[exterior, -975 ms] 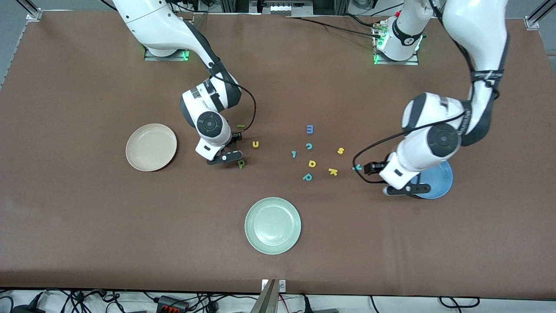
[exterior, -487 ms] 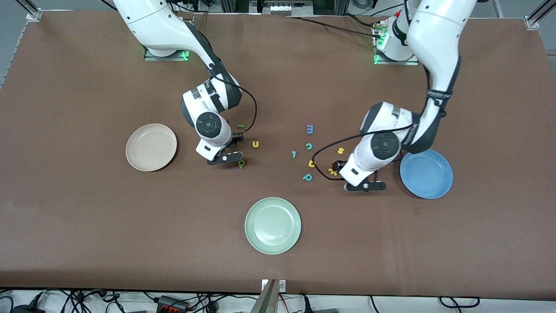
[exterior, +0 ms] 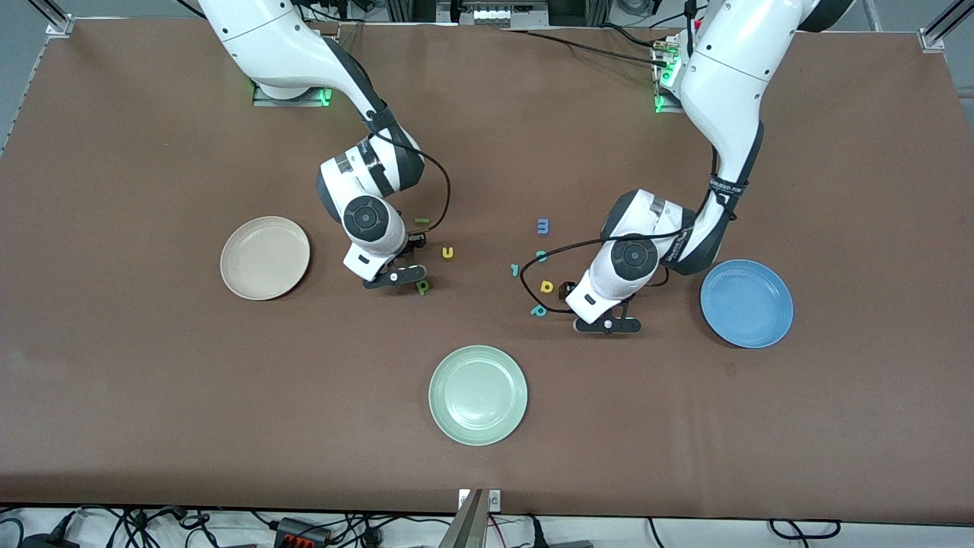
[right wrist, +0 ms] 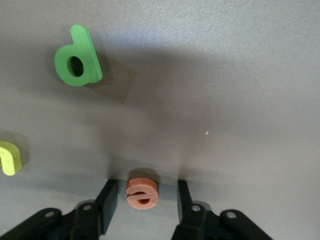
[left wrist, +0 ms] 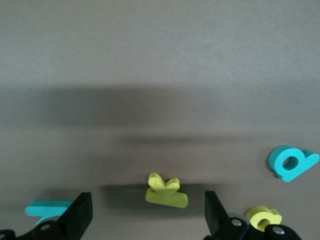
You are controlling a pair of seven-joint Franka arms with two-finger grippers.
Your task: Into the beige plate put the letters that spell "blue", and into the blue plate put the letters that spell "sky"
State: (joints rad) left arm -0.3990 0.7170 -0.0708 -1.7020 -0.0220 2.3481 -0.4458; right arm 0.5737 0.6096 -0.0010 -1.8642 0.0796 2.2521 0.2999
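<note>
Hanging low over the worktop (exterior: pixel 152 426), the left gripper (left wrist: pixel 145 212) stands wide open with the yellow k (left wrist: pixel 165 191) between its fingers, not gripped. The right gripper (right wrist: pixel 145 200) brackets the orange e (right wrist: pixel 142 192), its fingers a little apart from it. The green b (right wrist: pixel 77 57) lies near. Both the beige plate (exterior: pixel 265 257) and the blue plate (exterior: pixel 746 303) hold no letters.

From my right wrist camera: the right gripper (right wrist: pixel 145 200) with its fingers (right wrist: pixel 106 199) apart around an orange e (right wrist: pixel 142 192), a green b (right wrist: pixel 77 58) and yellow u (right wrist: pixel 8 158) lying nearby.
</note>
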